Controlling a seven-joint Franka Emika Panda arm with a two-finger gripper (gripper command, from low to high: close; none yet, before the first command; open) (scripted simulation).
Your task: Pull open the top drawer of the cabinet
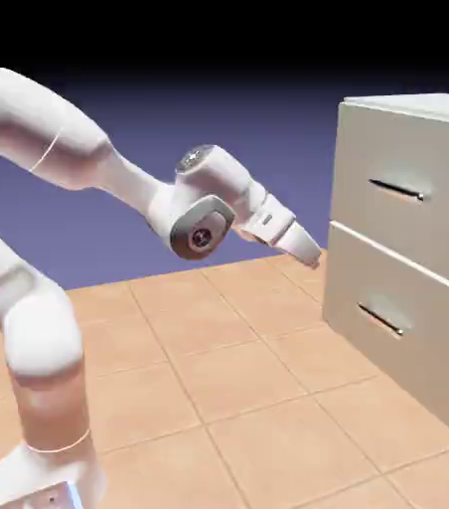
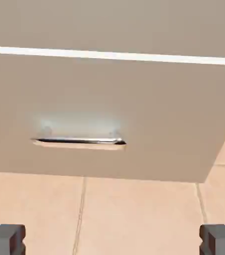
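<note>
The gripper (image 1: pixel 311 253), fingers (image 2: pixel 5 238) spread wide and holding nothing, is hovering near the cabinet (image 1: pixel 407 328) at the seam between its drawers, while the top drawer (image 1: pixel 407 169) is sitting shut above it.

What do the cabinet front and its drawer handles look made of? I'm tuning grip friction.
The cabinet looks like matte beige painted wood or laminate: flat, no grain or glare. The top drawer handle and the lower handle seem polished metal: dark bars with bright glints.
</note>
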